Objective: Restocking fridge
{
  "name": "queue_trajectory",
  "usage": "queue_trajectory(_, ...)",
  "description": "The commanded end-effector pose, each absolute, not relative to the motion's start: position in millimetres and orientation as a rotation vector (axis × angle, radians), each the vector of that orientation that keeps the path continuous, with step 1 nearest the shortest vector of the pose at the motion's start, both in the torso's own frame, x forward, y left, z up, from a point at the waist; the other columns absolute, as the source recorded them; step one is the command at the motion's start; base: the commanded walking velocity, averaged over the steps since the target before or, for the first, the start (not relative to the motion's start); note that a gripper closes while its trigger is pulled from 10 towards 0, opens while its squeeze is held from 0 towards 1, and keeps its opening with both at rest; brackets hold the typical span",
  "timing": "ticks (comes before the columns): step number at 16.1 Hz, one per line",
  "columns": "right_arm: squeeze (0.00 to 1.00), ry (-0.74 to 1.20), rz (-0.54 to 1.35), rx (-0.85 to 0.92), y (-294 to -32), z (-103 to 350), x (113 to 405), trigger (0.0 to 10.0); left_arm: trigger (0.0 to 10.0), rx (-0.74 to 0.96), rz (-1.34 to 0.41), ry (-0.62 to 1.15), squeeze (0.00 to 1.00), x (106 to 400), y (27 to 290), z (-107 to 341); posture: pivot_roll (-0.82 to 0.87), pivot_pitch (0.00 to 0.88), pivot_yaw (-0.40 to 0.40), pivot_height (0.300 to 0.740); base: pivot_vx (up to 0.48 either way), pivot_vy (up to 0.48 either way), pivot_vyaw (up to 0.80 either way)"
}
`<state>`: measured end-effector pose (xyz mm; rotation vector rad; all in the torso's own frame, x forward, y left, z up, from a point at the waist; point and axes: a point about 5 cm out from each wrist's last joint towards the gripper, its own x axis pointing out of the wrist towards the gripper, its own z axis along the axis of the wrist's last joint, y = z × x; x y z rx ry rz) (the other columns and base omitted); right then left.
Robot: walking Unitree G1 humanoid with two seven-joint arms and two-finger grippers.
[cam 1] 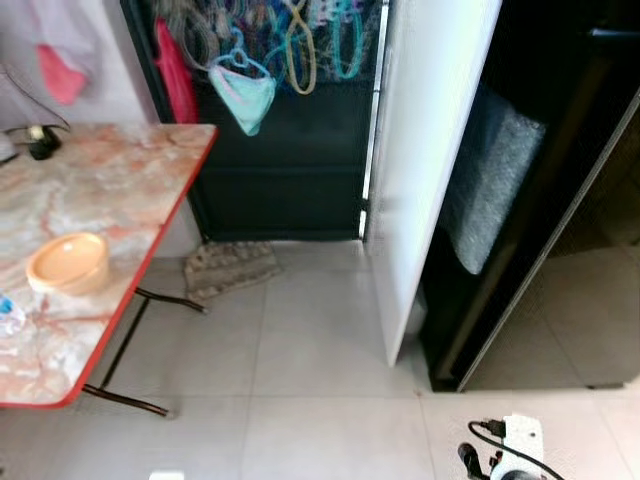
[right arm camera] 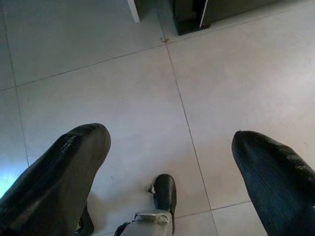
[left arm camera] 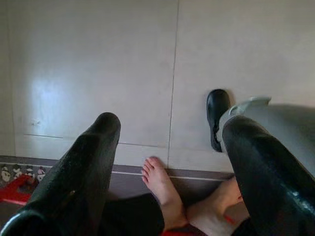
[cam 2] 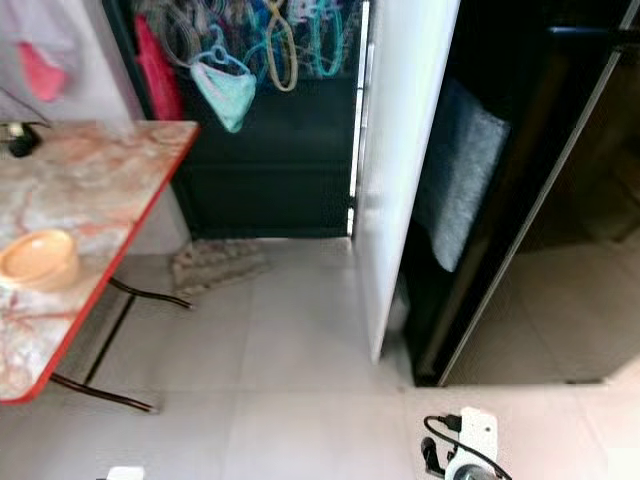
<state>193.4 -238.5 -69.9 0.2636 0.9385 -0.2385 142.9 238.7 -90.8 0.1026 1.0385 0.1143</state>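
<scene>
The fridge (cam 1: 520, 300) stands at the right, dark-bodied, with a separate white panel upright beside it. On the fridge's dark side I make out a grey cloth; no shelves or food can be told. Both arms hang low over the tiled floor. My left gripper (left arm camera: 170, 125) is open with nothing between its fingers, above floor tiles. My right gripper (right arm camera: 170, 135) is also open and empty, with the fridge's base (right arm camera: 189, 14) about a tile ahead of it. A part of my right arm (cam 1: 515, 445) shows at the bottom of the eye view.
A marble-patterned table (cam 1: 120, 190) with a red edge stands at the left, carrying an orange bowl (cam 1: 68, 262) and a small black object (cam 1: 40, 145). A mat (cam 1: 228, 268) lies by a dark door hung with coloured hangers (cam 1: 290, 40). A person's bare feet (left arm camera: 165, 189) are behind me.
</scene>
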Motion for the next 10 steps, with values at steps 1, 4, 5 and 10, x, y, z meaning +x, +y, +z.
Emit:
queue_trajectory(1, 0.00, 0.942, -0.251, 0.273, -240.4, -69.7, 192.7, 10.0, 10.0, 0.094, 0.115, 1.036, 0.00, 145.6, 238.1, -90.0, 0.05, 0.000, 0.006, 0.740, 0.251, 0.000, 0.00)
queue_trajectory(4, 0.00, 0.946, -0.235, 0.248, -241.2, -69.5, 192.7, 10.0, 10.0, 0.100, 0.111, 1.038, 0.00, 145.1, 238.2, -90.2, 0.05, 0.000, 0.008, 0.740, 0.254, 0.000, 0.00)
queue_trajectory(5, 0.00, 0.954, -0.223, 0.231, -241.4, -69.5, 192.6, 10.0, 10.0, 0.100, 0.110, 1.039, 0.00, 144.9, 238.1, -90.3, 0.05, 0.000, 0.008, 0.740, 0.255, 0.000, 0.63)
queue_trajectory(10, 0.00, 0.985, -0.193, 0.200, -240.6, -71.0, 190.2, 10.0, 10.0, 0.080, 0.103, 1.038, 0.00, 143.6, 237.3, -90.8, 0.04, 0.000, 0.020, 0.740, 0.100, 0.000, 0.80)
